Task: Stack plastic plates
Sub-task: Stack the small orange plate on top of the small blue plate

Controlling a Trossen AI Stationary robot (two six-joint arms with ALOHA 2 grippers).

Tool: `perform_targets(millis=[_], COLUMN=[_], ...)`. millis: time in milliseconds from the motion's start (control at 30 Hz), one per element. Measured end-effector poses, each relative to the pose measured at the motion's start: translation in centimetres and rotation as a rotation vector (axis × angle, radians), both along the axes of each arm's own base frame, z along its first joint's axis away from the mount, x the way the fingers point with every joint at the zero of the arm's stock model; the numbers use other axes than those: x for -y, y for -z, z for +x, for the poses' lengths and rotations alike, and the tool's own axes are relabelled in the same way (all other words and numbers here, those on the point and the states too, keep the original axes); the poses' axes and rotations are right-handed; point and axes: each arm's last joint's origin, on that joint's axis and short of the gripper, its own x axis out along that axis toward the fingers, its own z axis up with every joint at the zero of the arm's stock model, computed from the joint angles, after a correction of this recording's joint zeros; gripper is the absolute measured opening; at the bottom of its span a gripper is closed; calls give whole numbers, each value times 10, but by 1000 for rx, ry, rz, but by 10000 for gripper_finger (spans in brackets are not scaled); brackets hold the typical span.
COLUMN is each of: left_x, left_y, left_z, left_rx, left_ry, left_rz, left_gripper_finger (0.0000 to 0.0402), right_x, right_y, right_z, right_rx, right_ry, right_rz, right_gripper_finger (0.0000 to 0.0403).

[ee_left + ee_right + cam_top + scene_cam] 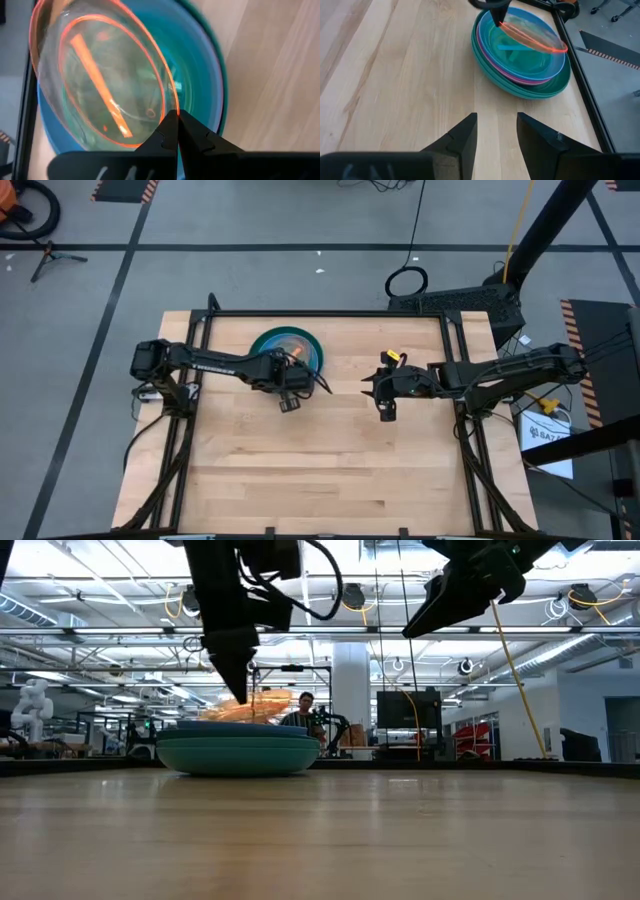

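The stack of plates (287, 348) sits on the bench (320, 470) near its far edge, left of centre, close to the dark frame rail (580, 85) that runs along that edge. From the bottom up the right wrist view shows teal plates (530, 90), a magenta rim (492, 65) and a blue plate (545, 67) nested inside. The left tool (176, 120) is pinched shut on the rim of a clear orange plate (100, 75), which it holds tilted above the stack: in the low view the orange plate (255, 705) has its held edge raised and hangs just over the top of the pile, and whether its lower edge touches the blue plate I cannot tell. The left tool's grip is at the plate's edge on the side toward the bench's middle. The right tool (496, 132) hovers above the bench to the right of the stack, well apart from it, with its fingers (462, 137) partly open and nothing between them. Between the right tool and the stack lies bare wood, and the whole near half of the bench is open. A person (300, 712) sits in the room beyond the bench.
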Motion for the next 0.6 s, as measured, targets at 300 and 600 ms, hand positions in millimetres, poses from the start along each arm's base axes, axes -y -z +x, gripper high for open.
perform_targets(millis=[300, 600], left_x=[-2, -2], left_y=[4, 4], left_z=[3, 3], left_rx=[0, 10], left_ry=[-10, -28], left_rz=[-1, -4], left_gripper_finger=[5, 24], right_x=[0, 0], right_y=[0, 0], right_z=[0, 0], right_rx=[-4, -4], right_ry=[0, 1], right_rz=[0, 1], right_gripper_finger=[132, 132])
